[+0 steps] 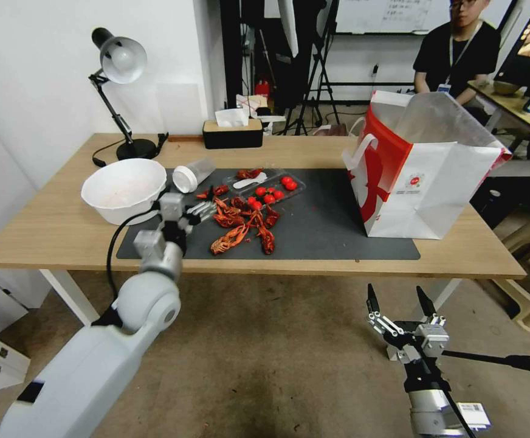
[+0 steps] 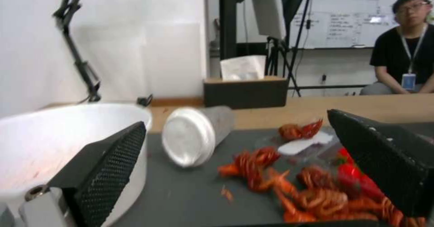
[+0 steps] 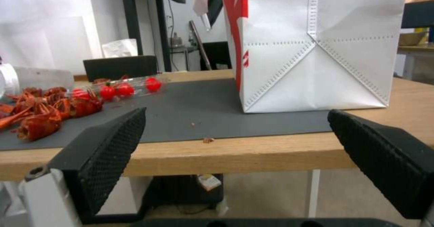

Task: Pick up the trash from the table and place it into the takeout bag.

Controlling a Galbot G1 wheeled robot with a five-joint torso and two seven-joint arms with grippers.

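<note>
We see the trash as a heap of red crayfish shells point(image 1: 240, 226) on the dark grey mat point(image 1: 326, 234), toward the tabletop's point(image 1: 46, 234) front edge, with a clear tray of cherry tomatoes point(image 1: 272, 190) behind it and a toppled clear plastic cup point(image 1: 192, 174) beside the white bowl point(image 1: 124, 190). Our left claw point(image 1: 199, 210) hovers spread just left of the shells. The takeout bag point(image 1: 426, 176) stands open at the mat's right end. Our right claw point(image 1: 400, 303) hangs spread below the front edge.

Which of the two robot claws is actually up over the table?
The left gripper: open, it hovers over the dark mat beside the white bowl. The right gripper hangs open below the table edge.
</note>
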